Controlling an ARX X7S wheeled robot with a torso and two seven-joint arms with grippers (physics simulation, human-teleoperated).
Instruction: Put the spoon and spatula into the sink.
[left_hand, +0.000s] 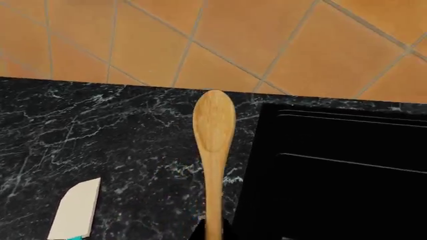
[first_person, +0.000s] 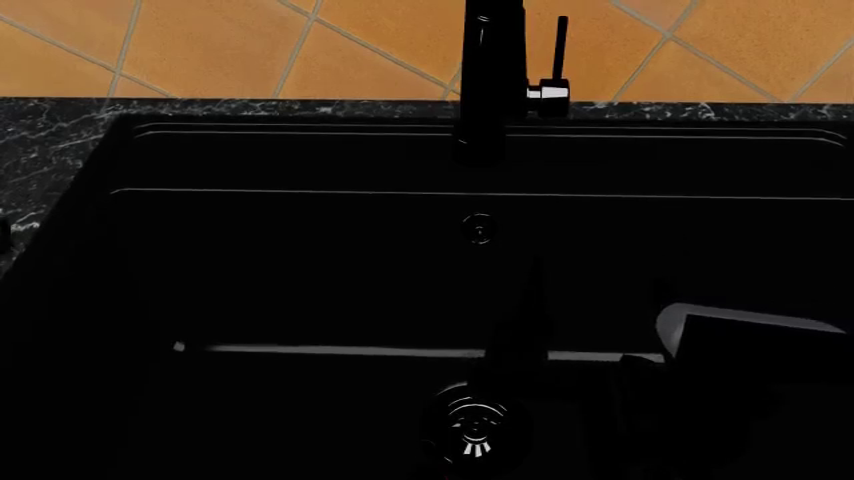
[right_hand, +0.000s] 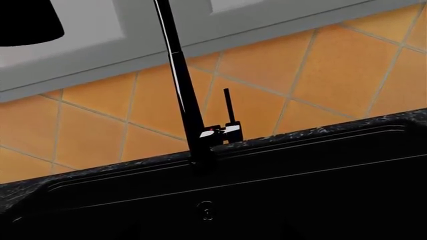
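Note:
The light-brown wooden spoon has its handle pinched between the black fingers of my left gripper, which is shut on it. Its oval bowl points toward the tiled wall, over the marble just beside the sink's left rim. The spatula lies on the counter further from the basin, cream blade showing, with a bit of teal handle at the frame edge. The black sink fills the head view, with its round drain. My right gripper is a dark shape over the basin, its jaws lost against the black.
A tall black faucet with a side lever rises at the sink's back rim. An orange tiled wall stands behind. Black white-veined marble counter runs left of the basin. An overflow hole sits in the rear wall.

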